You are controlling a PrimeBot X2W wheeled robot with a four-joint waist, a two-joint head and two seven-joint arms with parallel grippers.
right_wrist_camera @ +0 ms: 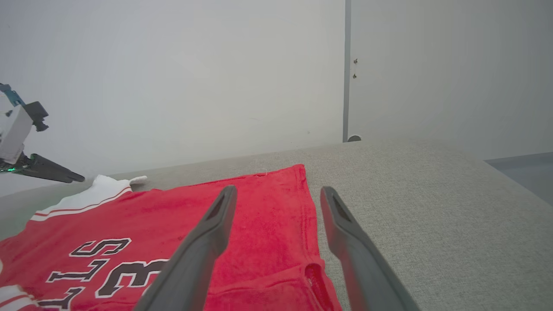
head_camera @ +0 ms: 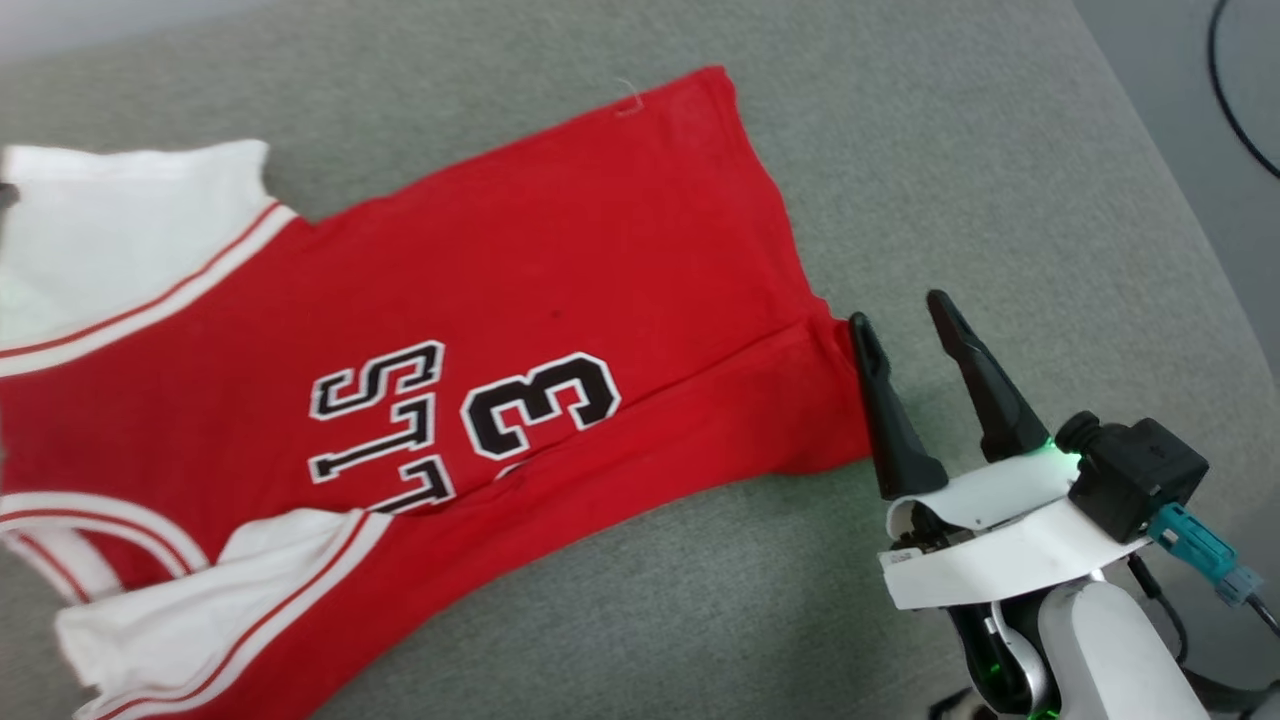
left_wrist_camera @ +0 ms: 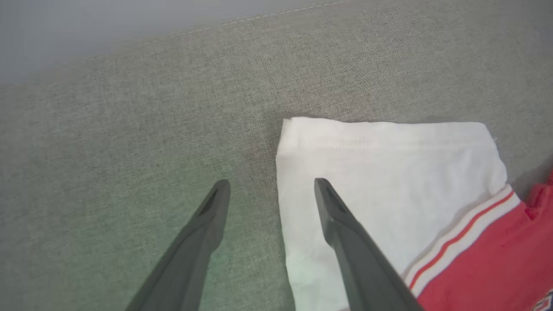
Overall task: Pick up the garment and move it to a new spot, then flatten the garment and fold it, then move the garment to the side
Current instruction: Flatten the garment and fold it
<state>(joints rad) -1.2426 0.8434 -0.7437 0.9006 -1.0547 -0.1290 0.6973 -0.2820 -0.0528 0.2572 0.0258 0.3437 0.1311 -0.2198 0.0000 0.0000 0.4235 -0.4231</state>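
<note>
The jersey [head_camera: 520, 290] lies front-up and mostly spread on the grey fabric-covered bench [head_camera: 1000, 150], angled across it. Its white sleeves are toward my left and its hem [head_camera: 770, 220] toward my right. The black-and-white lettering [head_camera: 460, 410] faces up.

My right hand [head_camera: 898, 310] is spread wide and holding nothing. It's parked just beside the near hem corner, and its fingertips are well above the red edge, not touching it.

My left hand [left_wrist_camera: 271, 182] is also fully spread and empty. It straddles the outer edge of the far white sleeve [left_wrist_camera: 389, 168], with one finger over the cloth and the other over bare bench. I can't tell if it's in contact.

My read on why: one hand at each end of the shirt looks like a setup for flattening, either pinching the opposite ends to pull it taut or pressing the edges out.

It isn't flat yet. The near side of the body is flopped over the front, hiding part of the lettering and number, and the near sleeve [head_camera: 200, 590] is rumpled, lapping onto the red body. No fold has been made.

The bench has a tight grey weave with a stitched seam at the far edge, and it looks soft and grippy, so I'd expect the cloth to drag rather than slide.

In the room there's a plain pale wall [right_wrist_camera: 173, 86] behind with a vertical dark joint in it. A dark cable [head_camera: 1225, 100] lies on the grey floor [head_camera: 1180, 60] off the bench's right edge.
</note>
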